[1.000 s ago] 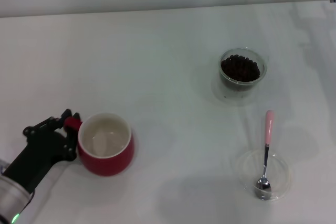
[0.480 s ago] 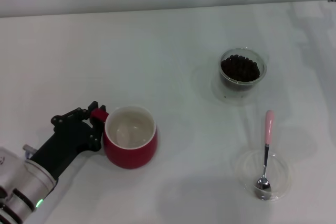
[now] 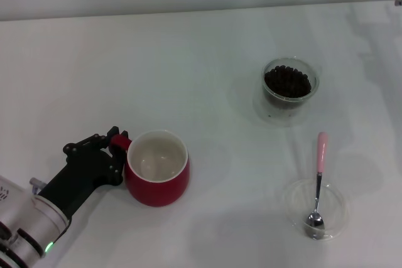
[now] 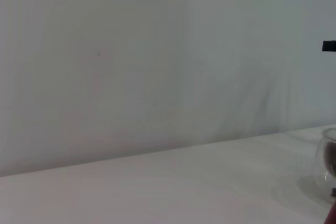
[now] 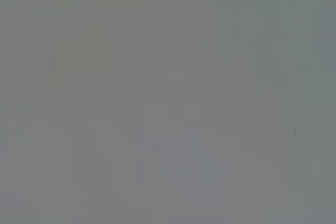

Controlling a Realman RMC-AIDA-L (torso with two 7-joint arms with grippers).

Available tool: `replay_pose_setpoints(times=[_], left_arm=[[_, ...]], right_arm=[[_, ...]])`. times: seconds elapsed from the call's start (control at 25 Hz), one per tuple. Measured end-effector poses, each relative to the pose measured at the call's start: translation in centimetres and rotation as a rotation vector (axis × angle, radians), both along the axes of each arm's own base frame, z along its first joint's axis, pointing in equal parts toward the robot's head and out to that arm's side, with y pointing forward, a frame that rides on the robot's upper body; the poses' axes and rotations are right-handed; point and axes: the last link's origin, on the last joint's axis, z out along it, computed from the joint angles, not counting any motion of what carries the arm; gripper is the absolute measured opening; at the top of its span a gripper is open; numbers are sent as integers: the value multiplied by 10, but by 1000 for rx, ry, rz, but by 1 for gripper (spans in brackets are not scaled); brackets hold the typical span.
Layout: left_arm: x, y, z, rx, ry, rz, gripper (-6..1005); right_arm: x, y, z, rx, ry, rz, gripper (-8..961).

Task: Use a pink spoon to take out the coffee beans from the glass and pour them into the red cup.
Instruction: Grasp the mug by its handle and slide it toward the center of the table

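Head view: left hand (image 3: 113, 149) on red cup (image 3: 157, 177) handle.

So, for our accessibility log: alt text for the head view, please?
The left gripper grips the red cup by its handle on a white table. Farther right stand the glass of coffee beans and the pink spoon in a clear dish.

Table (image 3: 188, 48) w/ red cup (image 3: 158, 174), glass (image 3: 289, 86), dish (image 3: 316, 208)

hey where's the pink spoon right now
In the head view the pink spoon lies at the table's near right, its bowl resting in a shallow clear dish and its handle pointing toward the glass of beans.
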Motion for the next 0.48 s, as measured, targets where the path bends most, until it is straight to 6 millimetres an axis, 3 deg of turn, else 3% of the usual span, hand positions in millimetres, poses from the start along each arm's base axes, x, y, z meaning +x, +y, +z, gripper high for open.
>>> replay_pose_setpoints(times=[0.48], left_arm=[[1, -1, -6, -23, 1, 23, 125]], right_arm=[[5, -4, 1, 2, 0, -13, 872]])
